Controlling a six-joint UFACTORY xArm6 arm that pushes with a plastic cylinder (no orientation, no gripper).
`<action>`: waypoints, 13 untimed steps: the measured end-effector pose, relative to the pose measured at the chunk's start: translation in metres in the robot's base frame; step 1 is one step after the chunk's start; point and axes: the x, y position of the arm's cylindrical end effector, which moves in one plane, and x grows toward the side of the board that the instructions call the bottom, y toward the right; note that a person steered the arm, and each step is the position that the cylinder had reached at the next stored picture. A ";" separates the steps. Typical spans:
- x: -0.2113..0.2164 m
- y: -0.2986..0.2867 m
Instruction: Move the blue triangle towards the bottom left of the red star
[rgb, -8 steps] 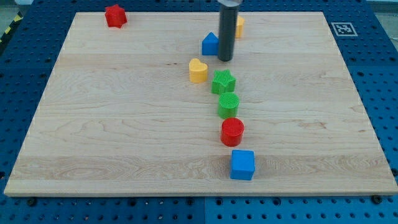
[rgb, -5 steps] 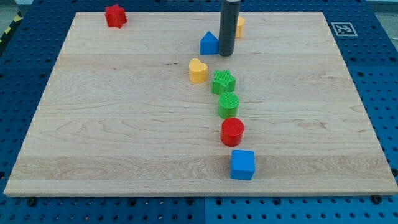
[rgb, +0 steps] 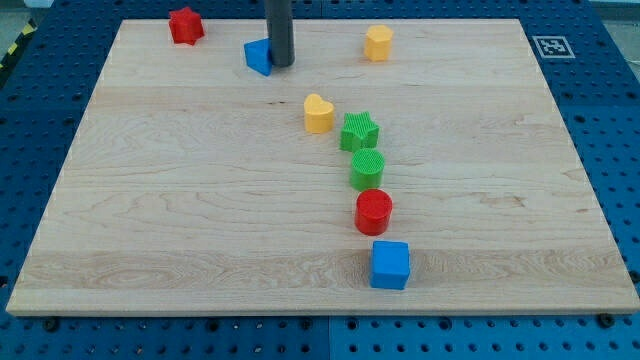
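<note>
Touching blue triangle (rgb: 259, 56) on its right, my tip (rgb: 280, 65), no claw visible, red star (rgb: 184, 25) at upper left.

The rod (rgb: 279, 30) is the only part of the arm in view. It is a straight, round bar of plain dark grey, nearly black, with a smooth matt surface and a faint lighter sheen down one side. Its width is even along the whole visible length. My tip (rgb: 281, 66) ends bluntly, cut flat. The upper part runs out of the view's top.
</note>
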 end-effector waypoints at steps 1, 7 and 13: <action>-0.002 -0.027; -0.011 -0.072; 0.004 -0.118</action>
